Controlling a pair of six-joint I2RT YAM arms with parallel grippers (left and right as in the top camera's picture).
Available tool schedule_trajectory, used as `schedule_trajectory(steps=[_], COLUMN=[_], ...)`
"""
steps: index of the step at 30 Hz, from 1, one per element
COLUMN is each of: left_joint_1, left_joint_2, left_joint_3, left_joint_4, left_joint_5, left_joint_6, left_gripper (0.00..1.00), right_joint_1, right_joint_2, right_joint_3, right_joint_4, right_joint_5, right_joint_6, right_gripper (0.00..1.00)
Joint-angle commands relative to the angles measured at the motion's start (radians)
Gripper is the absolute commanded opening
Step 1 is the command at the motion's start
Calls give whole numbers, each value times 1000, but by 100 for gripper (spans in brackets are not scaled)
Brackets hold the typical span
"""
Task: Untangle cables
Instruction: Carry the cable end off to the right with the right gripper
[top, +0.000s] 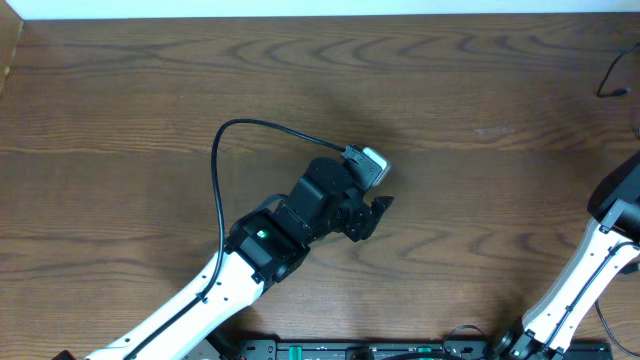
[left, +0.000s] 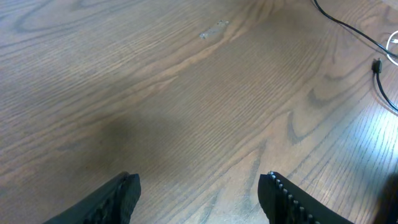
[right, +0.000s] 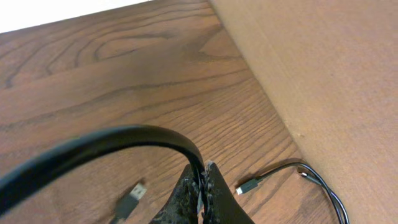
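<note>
In the right wrist view, the right gripper (right: 202, 169) had its 2 dark fingers pressed together, pinching the thin black cable (right: 124, 137). The cable arched up from the lower left, looking thick so close to the lens, and dropped into the seam between the fingertips. A pale sliver showed in that seam, too small to identify. Just beyond the fingers, 2 plug ends lay on the brown wood-grain table (right: 93, 74). 1 was a flat dark USB plug (right: 129, 200) to the left. The other was a small pale-tipped plug (right: 247, 186) to the right, its cord trailing toward the lower right corner beside a plain tan panel (right: 323, 74).

In the left wrist view, the left gripper (left: 199, 184) stood wide, its 2 black fingers well apart and holding nothing. Far off at the upper right, 1 thin black cord (left: 348, 28) crossed the wood and 1 small black plug end (left: 376, 65) lay near it. A short arc of white cable (left: 393, 47) showed at the right edge.

From overhead, 2 white-and-black arms were visible. The left arm (top: 200, 290) reached to mid-table, with 1 thicker black lead (top: 217, 180) looping from its wrist. The right arm (top: 590, 270) sat at the right edge, its fingers out of frame. 1 thin dark loop (top: 612, 72) lay in the far top right corner.
</note>
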Motion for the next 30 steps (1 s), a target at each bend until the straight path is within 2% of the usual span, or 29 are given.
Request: schedule_trajectory(steps=[1, 2, 14, 19, 24, 30], left_joint_1=[-3, -3, -3, -3, -3, -3], left_joint_2=[0, 0, 0, 0, 0, 0], left_joint_3=[19, 19, 19, 19, 19, 19], left_joint_4=[-3, -3, -9, -10, -5, -3], left_joint_5=[9, 9, 56, 61, 61, 62], left_joint_6=[-10, -10, -10, -9, -9, -9], left_gripper=[66, 66, 66, 65, 66, 66], right_joint_1=[-22, -26, -42, -42, -43, -45], right_joint_2=[19, 21, 27, 21, -5, -62], right_joint_3=[29, 29, 29, 29, 29, 29], right_joint_4=[9, 10, -69, -137, -208, -306], right_joint_5=[34, 31, 24, 21, -15, 82], right_joint_6=[69, 79, 119, 249, 307, 434], right_gripper=[66, 99, 99, 99, 99, 99])
